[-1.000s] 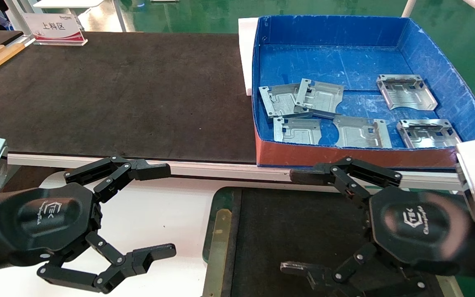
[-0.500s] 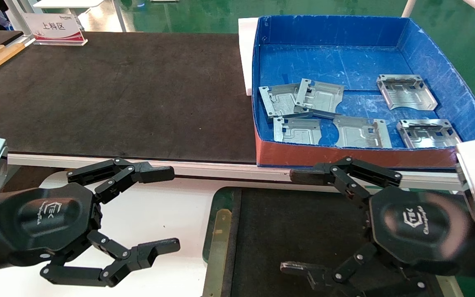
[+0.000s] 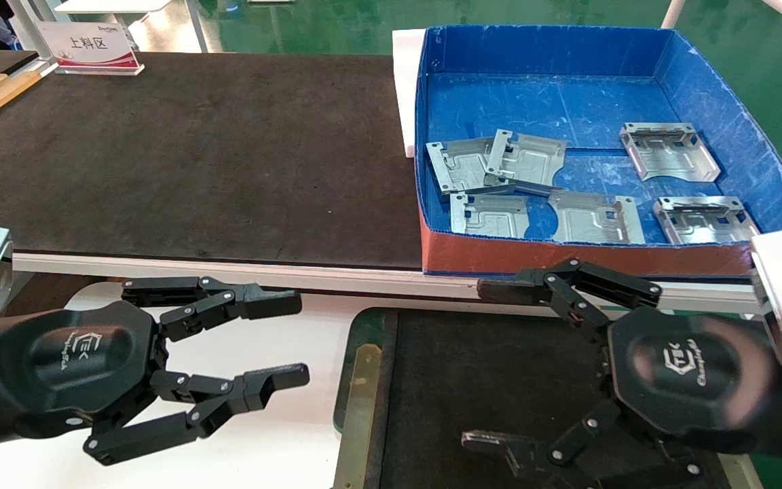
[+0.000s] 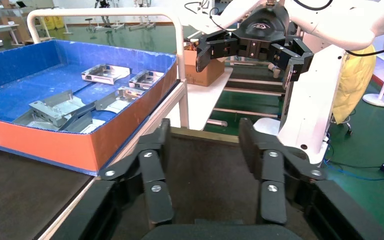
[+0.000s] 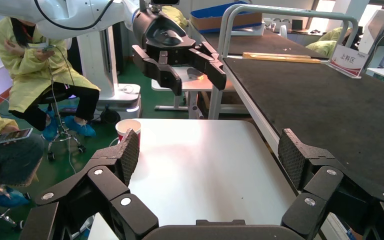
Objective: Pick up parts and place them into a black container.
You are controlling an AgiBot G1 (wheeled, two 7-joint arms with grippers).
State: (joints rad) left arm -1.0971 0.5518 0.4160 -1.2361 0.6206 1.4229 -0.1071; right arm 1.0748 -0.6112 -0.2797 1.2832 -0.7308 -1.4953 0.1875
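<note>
Green workshop floor beyond; long dark belt [image 3: 187, 156] ahead, white tabletop [image 3: 255, 353] at my left. Black container [image 3: 499, 367] at tabletop's right edge, under my right fingers [image 3: 493, 363], spread, holding nothing. Left fingers [image 3: 289, 336] parted over white tabletop. Parts [image 3: 523, 163] lie in blue box [image 3: 588, 251] at belt's right end, beyond right fingers.

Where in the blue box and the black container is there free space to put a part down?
The black container has a bare floor between its left rim and the right gripper. In the blue box, the far half behind the parts is free; the near half by the red front is crowded.
</note>
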